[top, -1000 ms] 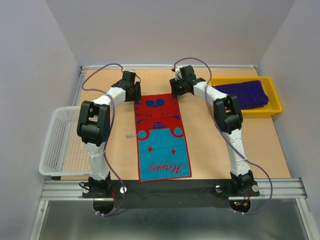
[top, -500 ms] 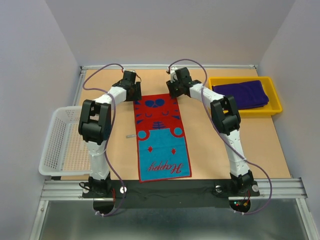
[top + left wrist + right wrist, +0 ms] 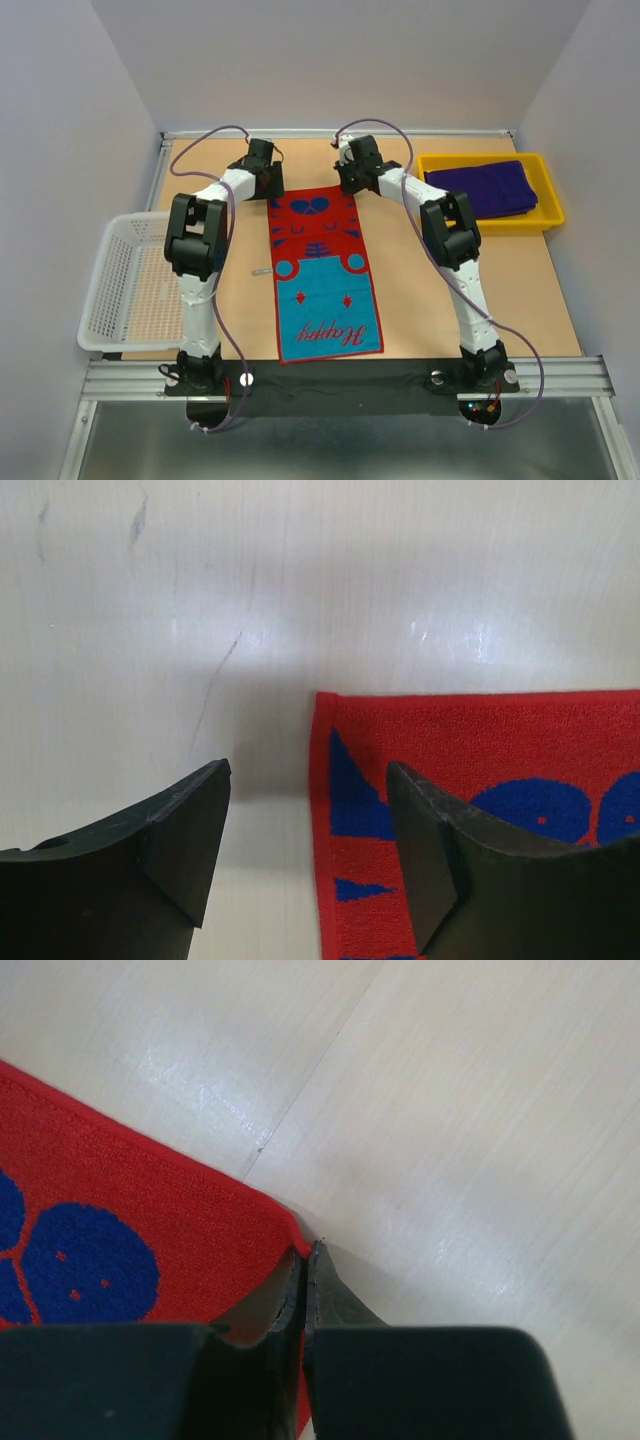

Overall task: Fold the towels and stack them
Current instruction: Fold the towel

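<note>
Red-bordered and spread flat, the long red-and-blue terry towel lies lengthwise down the middle of the pale wooden table, both arms reaching to its far end. Over the past second the right gripper has edged a little to the left onto the far right corner, and its wrist view now shows the black fingers drawn almost together with the red corner nipped between them. The left arm's elbow has swung inward, while the left gripper stays spread wide at the far left corner, one finger over bare wood, the other over cloth, gripping nothing. The towel itself has not shifted. By this reading one corner is secured and the other awaits closing, so the first fold has not begun.

On the count: one patterned towel on the table; one folded mass of deep purple cloth in the single yellow plastic tray at right, its number of layers impossible to tell; one white mesh basket at left; one small grey object just beside the towel's left edge.
</note>
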You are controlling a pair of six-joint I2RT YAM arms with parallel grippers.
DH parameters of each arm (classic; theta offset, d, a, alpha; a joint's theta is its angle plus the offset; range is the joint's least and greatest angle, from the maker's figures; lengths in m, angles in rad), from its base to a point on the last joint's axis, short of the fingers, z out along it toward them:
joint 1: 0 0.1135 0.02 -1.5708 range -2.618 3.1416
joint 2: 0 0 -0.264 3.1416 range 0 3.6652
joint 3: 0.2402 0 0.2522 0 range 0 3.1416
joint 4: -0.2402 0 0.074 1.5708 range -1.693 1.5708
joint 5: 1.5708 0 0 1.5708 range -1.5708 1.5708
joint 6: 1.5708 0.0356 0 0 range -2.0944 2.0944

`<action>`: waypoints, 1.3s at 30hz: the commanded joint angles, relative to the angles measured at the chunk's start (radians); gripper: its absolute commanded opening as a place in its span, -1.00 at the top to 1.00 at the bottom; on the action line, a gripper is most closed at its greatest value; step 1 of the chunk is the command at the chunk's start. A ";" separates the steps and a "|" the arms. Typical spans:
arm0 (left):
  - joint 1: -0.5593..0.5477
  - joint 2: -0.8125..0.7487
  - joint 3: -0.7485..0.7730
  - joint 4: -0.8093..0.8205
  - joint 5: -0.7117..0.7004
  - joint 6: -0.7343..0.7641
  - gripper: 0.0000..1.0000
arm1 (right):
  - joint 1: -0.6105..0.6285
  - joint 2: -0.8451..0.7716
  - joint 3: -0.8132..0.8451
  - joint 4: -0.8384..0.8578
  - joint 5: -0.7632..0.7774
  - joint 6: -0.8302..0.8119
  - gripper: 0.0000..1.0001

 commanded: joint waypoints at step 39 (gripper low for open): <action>-0.037 0.117 0.173 -0.158 -0.063 -0.043 1.00 | -0.018 -0.013 -0.054 -0.074 0.012 -0.008 0.99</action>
